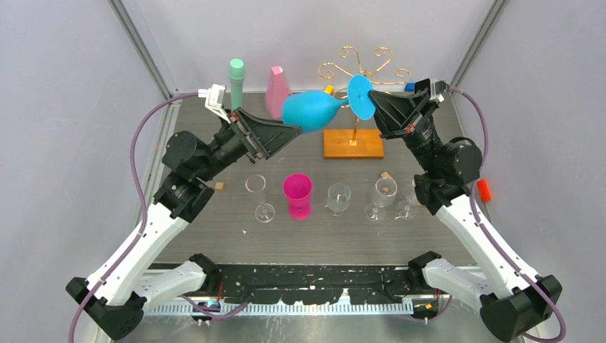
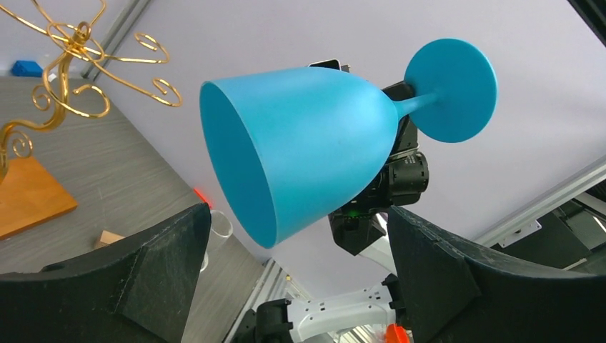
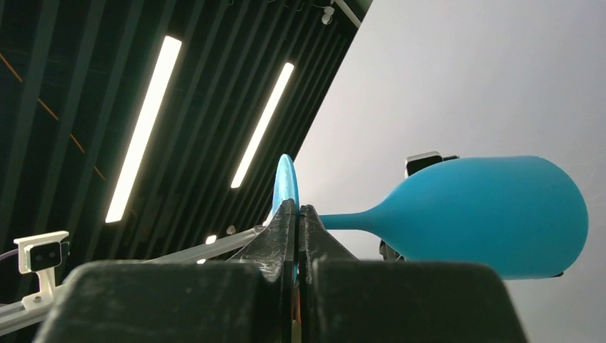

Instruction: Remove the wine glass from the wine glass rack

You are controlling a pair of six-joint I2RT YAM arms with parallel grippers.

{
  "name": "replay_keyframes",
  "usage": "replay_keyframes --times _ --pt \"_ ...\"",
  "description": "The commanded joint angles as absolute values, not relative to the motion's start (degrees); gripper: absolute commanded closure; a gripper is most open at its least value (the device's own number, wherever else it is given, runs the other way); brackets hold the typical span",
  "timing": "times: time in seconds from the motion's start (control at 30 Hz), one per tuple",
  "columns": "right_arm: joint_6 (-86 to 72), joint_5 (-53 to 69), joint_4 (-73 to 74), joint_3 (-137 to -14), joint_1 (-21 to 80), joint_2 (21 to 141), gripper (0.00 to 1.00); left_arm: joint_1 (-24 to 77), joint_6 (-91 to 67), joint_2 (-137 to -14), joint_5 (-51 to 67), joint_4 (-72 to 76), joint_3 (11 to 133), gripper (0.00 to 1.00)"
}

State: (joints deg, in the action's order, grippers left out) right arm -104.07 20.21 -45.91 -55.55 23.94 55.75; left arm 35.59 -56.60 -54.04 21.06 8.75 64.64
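2 black grippers frame a matte, opaque blue wine glass (image 1: 312, 111) that hangs in the air on its side above the grey wood-grain table (image 1: 214, 229), near the left side of the wine glass rack (image 1: 361, 68). The glass has a rounded, egg-shaped bowl, a short thin stem and a flat round foot. Its long axis lies about level and runs left to right in the top view, the open rim turned toward the left arm and the foot toward the right arm. The right gripper (image 1: 376, 100) is pinched onto the edge of the foot; in the right wrist view its 2 fingers (image 3: 282, 236) press together with the thin disc between them. The left gripper (image 1: 284, 139) sits just under the bowl with its fingers (image 2: 164, 264) spread wide, and in the left wrist view the bowl shows beyond the gap, touching neither finger. The rack is thin gold wire with spiral-ended arms on a slim pole, standing on a flat rectangular orange-brown base (image 1: 353, 143); in the left wrist view its curls stand apart from the glass's rim.
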Motion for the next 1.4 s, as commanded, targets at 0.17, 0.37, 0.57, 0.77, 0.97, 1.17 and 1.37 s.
replay_keyframes --times 0.17,0.37,0.57,0.77,0.97,1.17,1.37 --pt "-106.3 18.7 -50.1 -52.4 24.3 57.3 1.0 35.5 -61.1 -54.9 26.5 18.1 66.5 0.15" --pt "-114.5 18.1 -60.6 -50.0 24.2 62.8 1.0 35.5 -65.2 -54.9 29.5 22.6 66.5 0.26" --pt "-118.6 17.0 -65.7 -48.1 24.3 66.1 1.0 35.5 -64.7 -54.0 30.5 23.9 66.1 0.6" --pt "-117.8 16.2 -64.0 -46.0 24.1 65.9 0.87 35.4 -57.9 -51.1 26.8 20.3 65.0 1.0" --pt "-111.0 18.1 -55.4 -46.2 23.6 65.6 0.39 35.5 -38.5 -46.0 9.9 2.1 68.7 1.0" --pt "-104.1 17.0 -46.0 -45.9 23.6 63.9 0.28 35.5 -25.0 -45.3 -9.4 -15.2 73.3 1.0" --pt "-95.8 16.6 -35.8 -48.5 23.6 60.9 0.29 35.5 -17.4 -48.2 -21.8 -40.6 81.5 1.0"
